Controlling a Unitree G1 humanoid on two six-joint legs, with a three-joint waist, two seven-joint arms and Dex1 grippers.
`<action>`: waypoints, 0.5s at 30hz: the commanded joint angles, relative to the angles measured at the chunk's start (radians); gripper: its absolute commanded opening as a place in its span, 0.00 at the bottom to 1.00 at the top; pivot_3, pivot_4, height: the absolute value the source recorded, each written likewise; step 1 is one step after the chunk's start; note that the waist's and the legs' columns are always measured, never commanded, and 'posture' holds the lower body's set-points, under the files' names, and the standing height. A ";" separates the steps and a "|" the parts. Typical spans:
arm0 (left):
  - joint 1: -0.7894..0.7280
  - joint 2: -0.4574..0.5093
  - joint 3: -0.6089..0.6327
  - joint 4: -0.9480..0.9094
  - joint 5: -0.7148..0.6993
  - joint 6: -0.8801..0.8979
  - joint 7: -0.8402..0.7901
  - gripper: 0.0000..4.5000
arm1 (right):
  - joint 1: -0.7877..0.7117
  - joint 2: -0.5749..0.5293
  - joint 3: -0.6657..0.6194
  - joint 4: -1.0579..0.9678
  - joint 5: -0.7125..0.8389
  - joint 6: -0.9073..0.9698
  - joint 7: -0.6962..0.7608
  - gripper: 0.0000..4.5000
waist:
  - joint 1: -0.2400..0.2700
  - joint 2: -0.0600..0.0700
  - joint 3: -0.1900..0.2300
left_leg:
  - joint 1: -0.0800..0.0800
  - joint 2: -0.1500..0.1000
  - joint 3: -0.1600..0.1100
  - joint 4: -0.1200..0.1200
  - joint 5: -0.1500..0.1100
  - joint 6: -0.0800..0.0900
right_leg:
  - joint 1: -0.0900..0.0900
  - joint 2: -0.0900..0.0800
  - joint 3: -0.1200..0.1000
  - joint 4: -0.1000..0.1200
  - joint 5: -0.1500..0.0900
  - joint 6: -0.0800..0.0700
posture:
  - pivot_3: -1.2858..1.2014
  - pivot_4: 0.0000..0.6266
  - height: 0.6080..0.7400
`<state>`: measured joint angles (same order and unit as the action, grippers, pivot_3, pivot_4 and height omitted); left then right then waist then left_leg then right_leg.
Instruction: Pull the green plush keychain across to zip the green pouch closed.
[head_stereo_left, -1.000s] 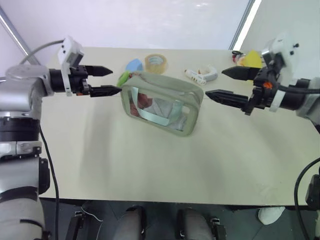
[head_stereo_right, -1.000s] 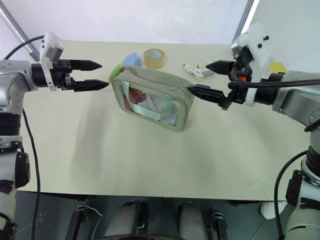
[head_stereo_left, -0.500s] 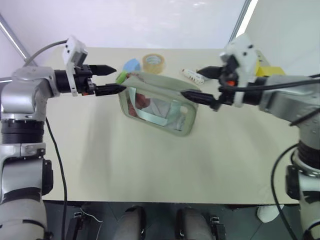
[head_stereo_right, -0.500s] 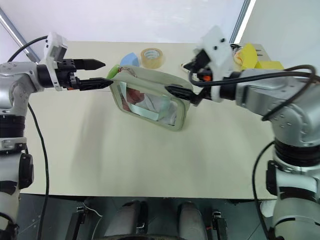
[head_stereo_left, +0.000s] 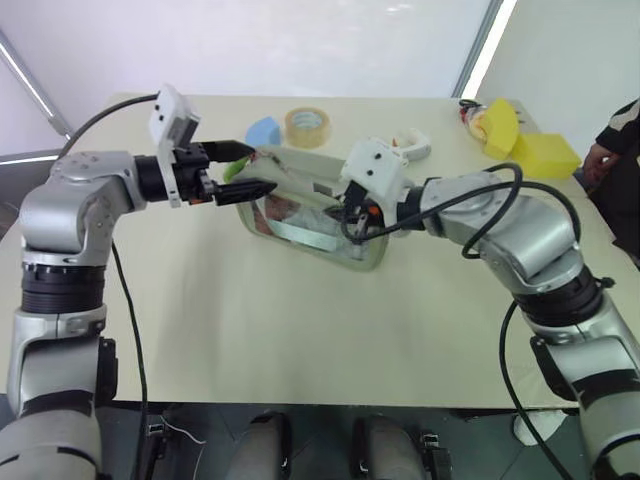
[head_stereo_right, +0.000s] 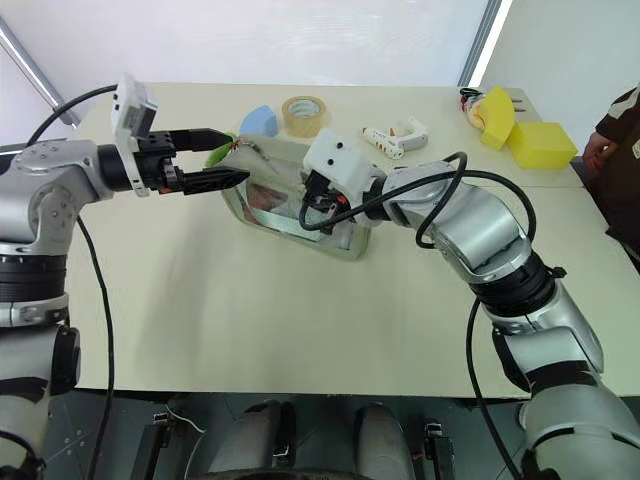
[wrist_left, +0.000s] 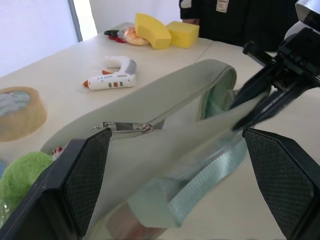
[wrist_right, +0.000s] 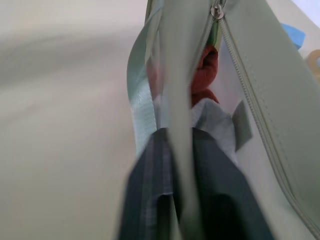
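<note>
on the cream table (head_stereo_left: 300, 330) the green pouch (head_stereo_left: 300, 180) is standing on its long edge, its zipper running along the top, and the green plush keychain (head_stereo_right: 219, 152) is hanging at the pouch's left end by the left gripper (head_stereo_right: 218, 158), whose fingers are spread and empty. the right gripper (head_stereo_left: 352, 222) is clamping the green pouch's right end. it should be bracing that end firmly while the left closes squarely on the fuzzy ring, then drawing level along the zipper line rather than upward
</note>
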<state>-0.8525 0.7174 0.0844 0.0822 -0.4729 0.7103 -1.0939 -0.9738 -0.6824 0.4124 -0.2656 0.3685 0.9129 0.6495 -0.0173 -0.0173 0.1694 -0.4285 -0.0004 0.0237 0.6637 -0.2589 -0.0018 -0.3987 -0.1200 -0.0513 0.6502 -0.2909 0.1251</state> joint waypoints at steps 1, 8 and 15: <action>-0.009 0.017 0.032 -0.031 -0.025 -0.005 0.010 1.00 | -0.057 -0.043 0.028 0.056 -0.165 -0.277 0.080 0.01 | 0.000 0.000 0.000 | 0.000 0.000 0.000 0.000 0.000 0.000 | 0.000 0.000 0.000 0.000 0.000 0.000 | 0.52 0.24 1.00; -0.004 0.015 0.016 -0.008 -0.011 -0.040 0.020 1.00 | -0.025 -0.088 0.018 0.309 -0.333 -0.792 0.239 0.01 | 0.000 0.000 0.000 | 0.000 0.000 0.000 0.000 0.000 0.000 | 0.000 0.000 0.000 -0.001 0.000 0.000 | 0.52 0.24 1.00; -0.010 0.009 0.005 -0.006 -0.011 -0.044 0.028 1.00 | 0.014 -0.024 -0.042 0.347 -0.323 -0.752 0.283 0.01 | 0.000 0.000 0.000 | 0.000 0.000 0.000 0.000 0.001 -0.001 | 0.001 0.000 0.000 -0.001 0.000 0.000 | 0.52 0.24 1.00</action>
<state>-0.8518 0.7213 0.0830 0.0930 -0.4808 0.6859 -1.0671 -0.9549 -0.7171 0.4042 0.1026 0.0339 0.1434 0.9290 -0.0174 -0.0173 0.1695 -0.4280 0.0001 0.0240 0.6638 -0.2583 -0.0029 -0.3979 -0.1201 -0.0517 0.6494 -0.2909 0.1251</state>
